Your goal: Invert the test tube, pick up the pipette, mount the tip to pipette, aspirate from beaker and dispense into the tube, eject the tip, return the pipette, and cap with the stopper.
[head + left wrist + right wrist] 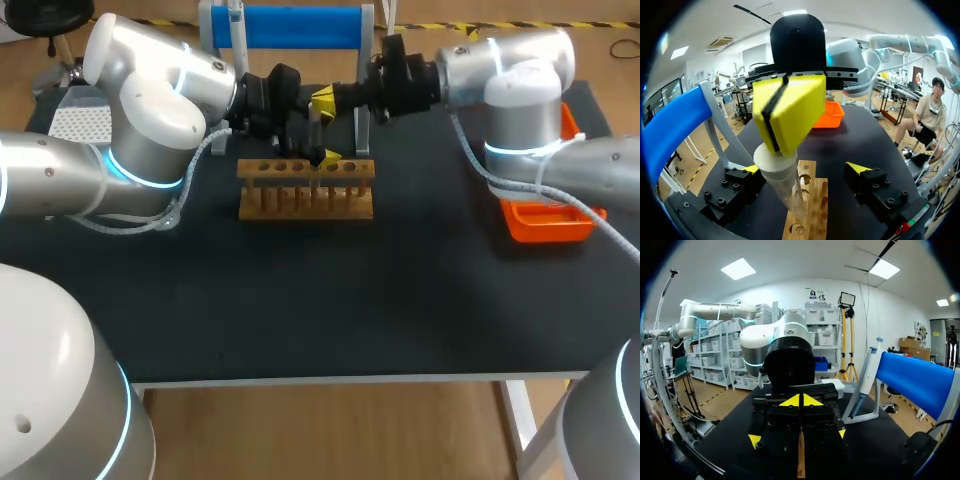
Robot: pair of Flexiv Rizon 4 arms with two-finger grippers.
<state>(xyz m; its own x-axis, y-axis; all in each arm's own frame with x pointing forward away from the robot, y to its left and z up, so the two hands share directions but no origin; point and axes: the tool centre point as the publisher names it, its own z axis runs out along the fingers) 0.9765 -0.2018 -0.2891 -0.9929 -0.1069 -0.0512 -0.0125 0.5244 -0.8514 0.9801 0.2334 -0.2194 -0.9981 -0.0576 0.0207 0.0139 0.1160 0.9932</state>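
A clear test tube point(785, 192) stands in the wooden rack point(305, 187), with a white stopper point(771, 161) in its mouth. My right gripper point(776, 116) is shut, and its joined yellow tips are above the stopper. It hangs over the rack in the head view point(322, 101), and in its own view its tips point(801, 400) meet above the rack point(801, 465). My left gripper point(805, 169) is open, one finger on each side of the tube without touching it; from above it sits at the rack's back edge point(310, 148). The pipette point(867, 374) hangs on the blue stand point(290, 25).
An orange tray point(545, 222) lies at the right side of the black table, also seen beyond the rack point(832, 112). A white tip box point(80, 122) sits at the back left. The table's front half is bare black mat point(330, 300).
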